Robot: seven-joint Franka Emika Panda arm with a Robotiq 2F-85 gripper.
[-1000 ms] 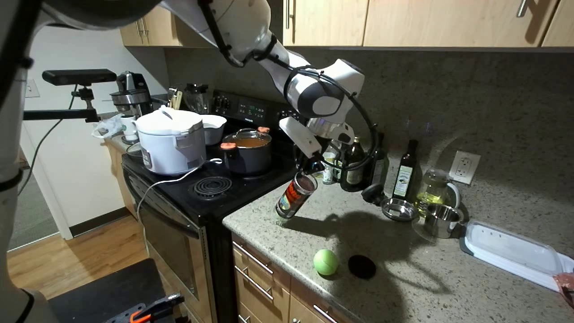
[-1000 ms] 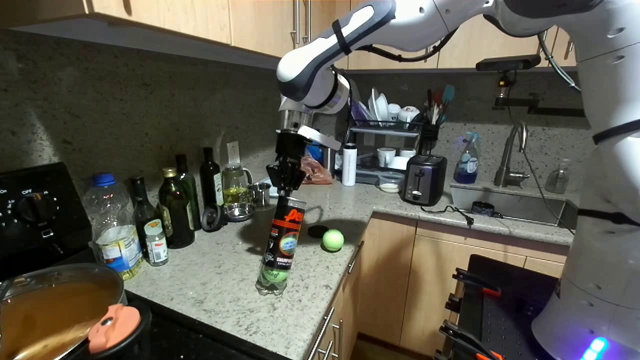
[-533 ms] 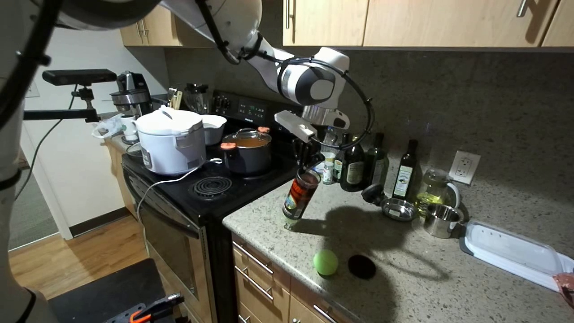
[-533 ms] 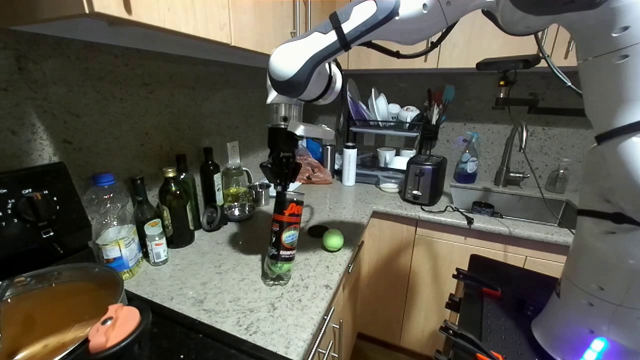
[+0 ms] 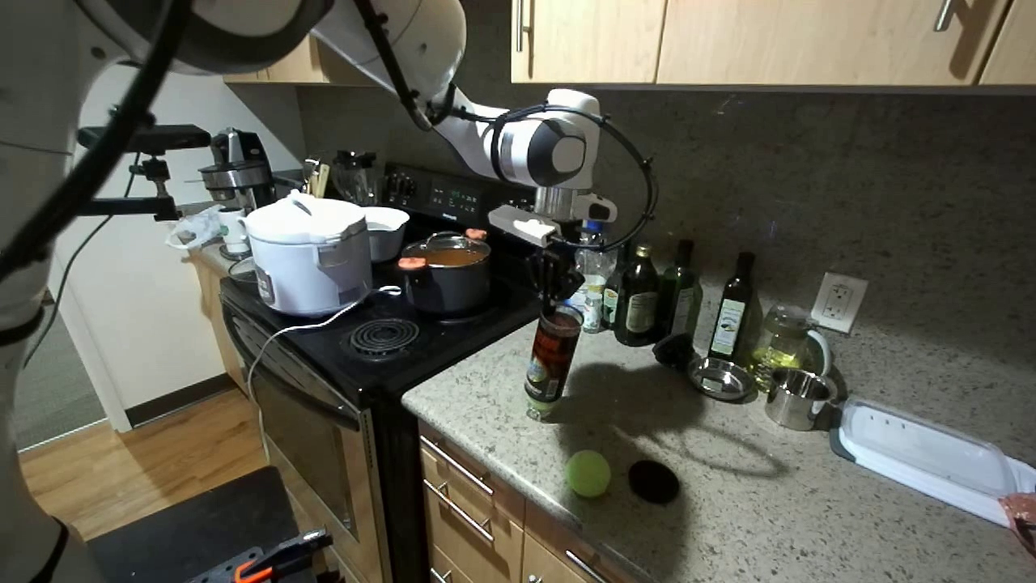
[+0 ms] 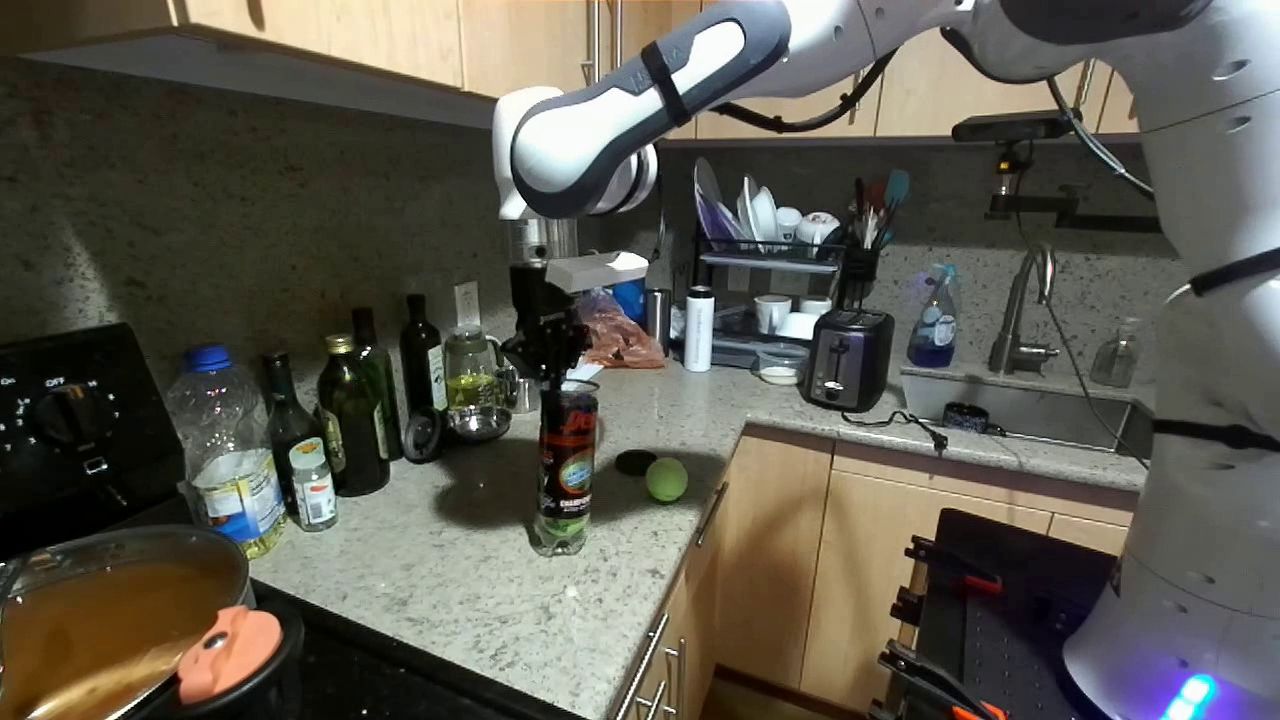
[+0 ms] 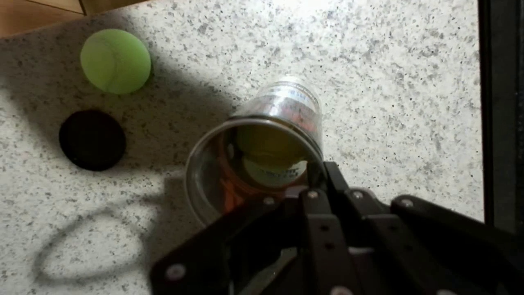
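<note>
Wooden wall cabinets [image 5: 777, 44] hang above a speckled pale worktop [image 5: 874, 510], with a black electric stove [image 5: 429, 340] next to it. Your jaws are pinched together on the rim of a clear tennis-ball can [image 6: 568, 470]; in the wrist view you see one of the fingertips [image 7: 317, 175] inside its mouth and one outside. Below them, the can is close to upright, leaning slightly, between the stove and a loose tennis ball [image 7: 116, 61]; you cannot tell whether its base touches the worktop. Its label is black and red, and through the plastic near the bottom you can make out a green ball [image 6: 563, 526]. Just beside the loose one lies a flat black disc [image 7: 92, 140]. Against the backsplash [image 5: 914, 202] you have dark glass bottles [image 6: 352, 430], a glass pitcher [image 5: 781, 348] of yellow liquid, a small metal dish [image 5: 719, 380] and a steel cup [image 5: 793, 401]. On the stove stand a white lidded electric cooker [image 5: 307, 259] and a dark pot [image 5: 447, 285] with orange handles. Farther along, in an exterior view, you find a dark toaster [image 6: 848, 358], a loaded dish rack [image 6: 770, 265] and a sink [image 6: 1060, 422].
</note>
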